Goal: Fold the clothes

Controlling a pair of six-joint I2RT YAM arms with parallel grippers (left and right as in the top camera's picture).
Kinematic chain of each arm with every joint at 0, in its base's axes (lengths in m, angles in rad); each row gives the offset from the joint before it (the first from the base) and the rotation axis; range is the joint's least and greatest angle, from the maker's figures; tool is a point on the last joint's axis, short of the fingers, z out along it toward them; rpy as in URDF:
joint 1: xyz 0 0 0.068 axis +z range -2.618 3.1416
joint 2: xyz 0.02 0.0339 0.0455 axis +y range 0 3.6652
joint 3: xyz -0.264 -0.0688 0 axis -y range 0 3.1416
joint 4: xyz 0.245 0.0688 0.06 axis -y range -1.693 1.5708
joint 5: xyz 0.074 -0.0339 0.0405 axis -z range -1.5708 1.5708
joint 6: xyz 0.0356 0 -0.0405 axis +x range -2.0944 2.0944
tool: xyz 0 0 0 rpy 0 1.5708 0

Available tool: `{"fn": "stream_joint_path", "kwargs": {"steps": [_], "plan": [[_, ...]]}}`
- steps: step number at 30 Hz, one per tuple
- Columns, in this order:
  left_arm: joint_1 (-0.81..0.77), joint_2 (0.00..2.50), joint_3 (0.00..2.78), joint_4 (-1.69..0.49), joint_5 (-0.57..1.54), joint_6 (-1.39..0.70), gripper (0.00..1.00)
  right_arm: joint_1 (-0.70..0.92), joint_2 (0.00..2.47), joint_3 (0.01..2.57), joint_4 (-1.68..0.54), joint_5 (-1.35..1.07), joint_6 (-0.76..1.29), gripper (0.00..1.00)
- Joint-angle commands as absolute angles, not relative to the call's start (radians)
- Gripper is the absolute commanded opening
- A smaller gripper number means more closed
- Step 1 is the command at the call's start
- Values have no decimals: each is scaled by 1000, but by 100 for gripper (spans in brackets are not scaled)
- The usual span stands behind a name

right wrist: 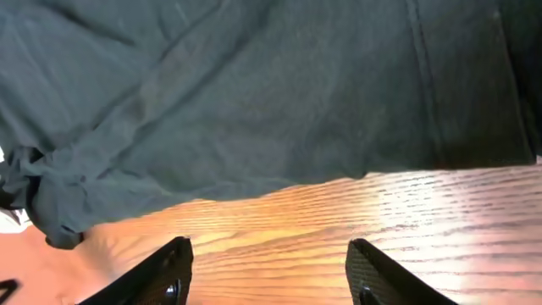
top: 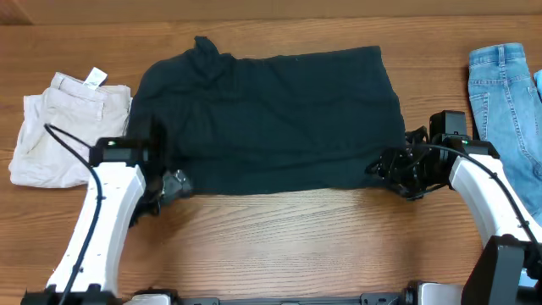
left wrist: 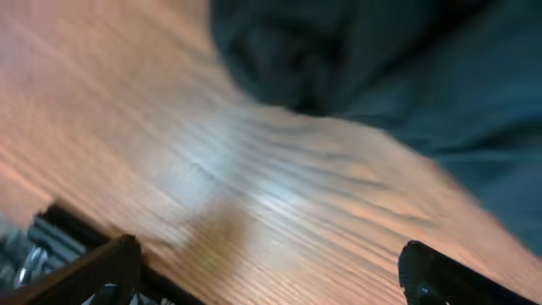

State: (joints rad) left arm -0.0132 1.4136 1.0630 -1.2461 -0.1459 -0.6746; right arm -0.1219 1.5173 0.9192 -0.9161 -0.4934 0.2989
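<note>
Spread wide and pinching nothing at the left gripper, poised over bare wood of the table just beside the near-left corner of the T-shirt. From the left wrist, both fingers far apart at the bottom edge, blurred wood grain between them, dark cloth bunched above and to the right. Farther left, just beside the shirt's left edge, folded beige shorts with a white tag at the far side. Across the middle of the table, the T-shirt, laid flat as a broad dark rectangle, rumpled into a small bump at its far-left corner. At its near-right corner, the right gripper, likewise parted and holding nothing, bare wood between the fingers and the hem just beyond them. Far right, light blue jeans at the table's edge, apart from the shirt.
</note>
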Motion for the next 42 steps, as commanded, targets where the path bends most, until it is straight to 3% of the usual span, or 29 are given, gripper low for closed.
{"fn": "stream_joint_path", "kwargs": {"steps": [1,6,20,24,26,27,34,39,41,42], "plan": [[-7,1363,1132,-1203,-105,-469,100,-117,1489,937,-944,-503,284,63],[-7,1407,1132,-1114,-103,-215,100,-117,1489,937,-979,-502,283,65],[-5,1760,1132,-1153,-202,-350,90,-117,1489,937,-1000,-491,253,66],[13,1823,1132,-1140,-252,-363,53,-117,1489,937,-1001,-491,253,66],[31,1829,1132,-1144,-281,-363,16,-117,1489,937,-1000,-491,253,67],[42,1829,1133,-1148,-295,-363,4,-117,1489,937,-1000,-491,253,66],[112,1823,1266,-1193,-456,-313,4,-117,1489,937,-1000,-490,253,66],[157,1823,1372,-1206,-384,-284,6,-117,1489,937,-1002,-472,253,67],[171,1823,1378,-1241,-242,-296,24,-117,1489,937,-1002,-472,253,67],[170,1823,1376,-1253,-200,-303,28,-117,1489,937,-1005,-472,253,68]]}}
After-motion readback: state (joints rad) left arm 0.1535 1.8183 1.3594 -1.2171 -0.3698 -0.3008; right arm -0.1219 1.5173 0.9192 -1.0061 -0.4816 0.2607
